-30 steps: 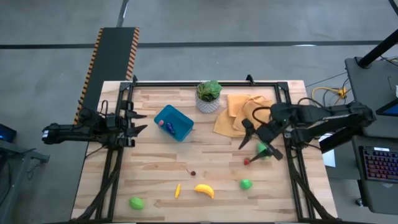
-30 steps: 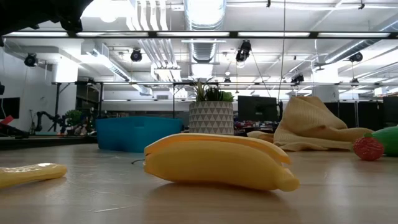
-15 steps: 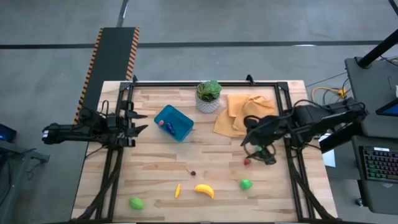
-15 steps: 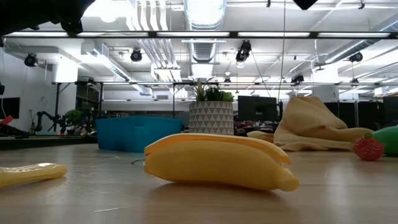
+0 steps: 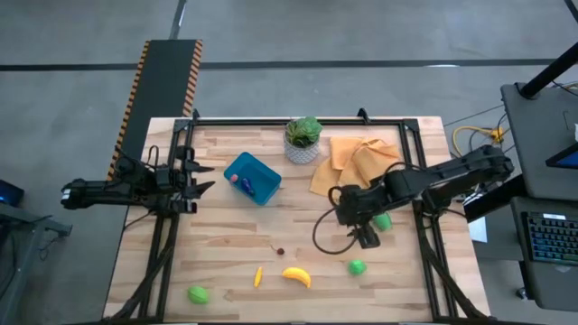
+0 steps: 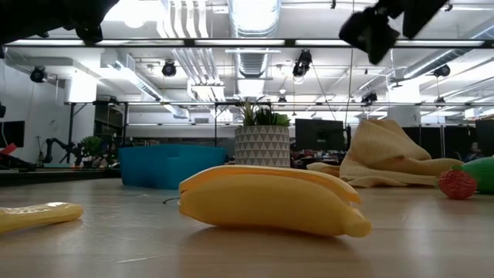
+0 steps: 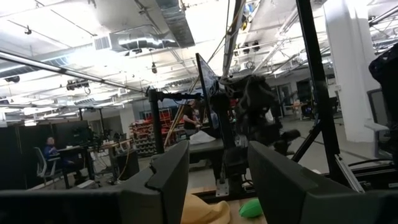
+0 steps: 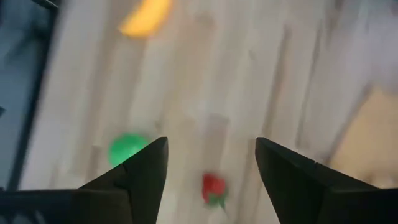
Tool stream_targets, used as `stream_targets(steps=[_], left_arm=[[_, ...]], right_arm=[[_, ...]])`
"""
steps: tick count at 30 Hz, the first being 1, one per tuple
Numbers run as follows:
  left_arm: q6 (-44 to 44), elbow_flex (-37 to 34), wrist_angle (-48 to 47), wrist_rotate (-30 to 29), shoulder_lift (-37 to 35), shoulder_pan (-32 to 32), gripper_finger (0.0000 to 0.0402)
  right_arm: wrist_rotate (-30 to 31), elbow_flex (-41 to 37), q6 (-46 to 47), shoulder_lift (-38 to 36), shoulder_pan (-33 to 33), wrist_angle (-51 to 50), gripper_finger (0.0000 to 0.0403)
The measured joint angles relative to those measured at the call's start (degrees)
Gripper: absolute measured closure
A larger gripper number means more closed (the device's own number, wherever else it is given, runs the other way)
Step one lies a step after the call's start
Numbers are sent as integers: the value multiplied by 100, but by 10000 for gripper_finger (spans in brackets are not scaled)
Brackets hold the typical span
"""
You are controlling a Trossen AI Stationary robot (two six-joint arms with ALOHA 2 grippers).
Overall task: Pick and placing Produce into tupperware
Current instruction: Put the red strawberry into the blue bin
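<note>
High view: right claw [image 5: 361, 237] above strawberry [image 8: 213, 187].

High view: straight down over the whole counter [image 5: 226, 239]. Low view: level at counter height, close behind the banana [image 6: 270, 199], facing the room. Wrist views: past own fingers [image 8: 140, 171]. Banana shared with high view.

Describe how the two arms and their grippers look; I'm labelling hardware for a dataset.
Both arms are dark, jointed and slim. The left gripper ends in two black tapered fingers. The right gripper has two broad dark fingers, and a black cable loops beside that arm over the table.
</note>
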Motion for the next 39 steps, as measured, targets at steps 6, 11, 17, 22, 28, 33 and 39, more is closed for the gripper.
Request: stream_targets(steps=[6,11,17,22,28,33,39], left_arm=[[0,0,2,-2,0,-2,250],[0,0,4,-2,0,0,250],[0,0,11,-2,0,-2,250],[0,0,13,-2,0,0,250],[0,0,13,-2,0,-2,250],[0,0,11,-2,0,-2,250],[0,0,11,-2,0,-2,250]], right_arm=[[54,-99,531,147,0,-709,179],[55,-459,681,149,0,-734,179],[56,-1136,682,144,0,-520,179],[109,-1620,684,141,0,4,179],[148,-2080,632,140,0,626,179],[161,-2318,635,140,0,738,179],[161,-2516,632,140,0,1127,189]])
